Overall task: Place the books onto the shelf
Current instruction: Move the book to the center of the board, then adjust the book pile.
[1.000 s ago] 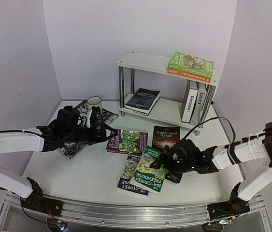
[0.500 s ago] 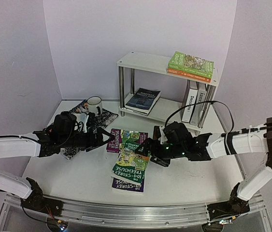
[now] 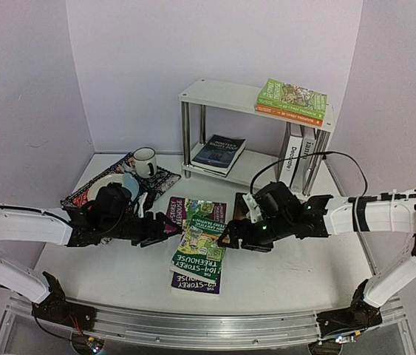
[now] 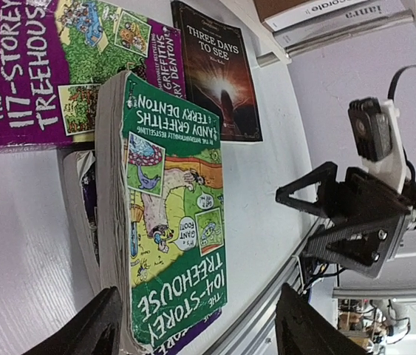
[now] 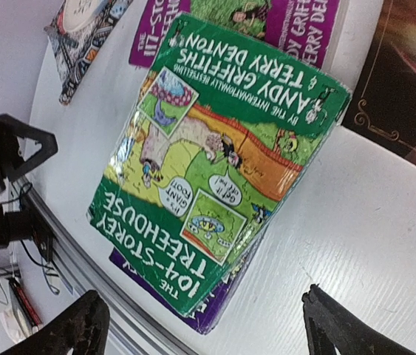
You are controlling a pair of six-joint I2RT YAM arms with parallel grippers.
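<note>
The green "104-Storey Treehouse" book (image 3: 199, 248) (image 4: 171, 214) (image 5: 222, 155) lies flat on a purple book (image 3: 195, 282) near the table's front. Behind them are the purple "117-Storey" book (image 3: 196, 213) (image 4: 52, 66) and a black book (image 4: 219, 70) (image 5: 407, 111). My left gripper (image 3: 165, 225) (image 4: 196, 329) stands open at the green book's left edge, whose near end sits between the fingers. On the book's right my right gripper (image 3: 230, 237) (image 5: 204, 329) is open. The white shelf (image 3: 222, 95) carries a green-and-orange stack (image 3: 291, 100) on top, with a dark book (image 3: 217, 154) and upright white books (image 3: 296, 155) below.
A patterned placemat (image 3: 159, 177) with a plate (image 3: 128, 183) and a white mug (image 3: 145, 159) lies at the back left, behind my left arm. An aluminium rail (image 3: 193, 325) runs along the front edge. Walls close in on both sides.
The green book was slid left onto the purple book, then my right gripper backed off it a little. My left gripper came forward to the book's left edge and its jaws narrowed.
</note>
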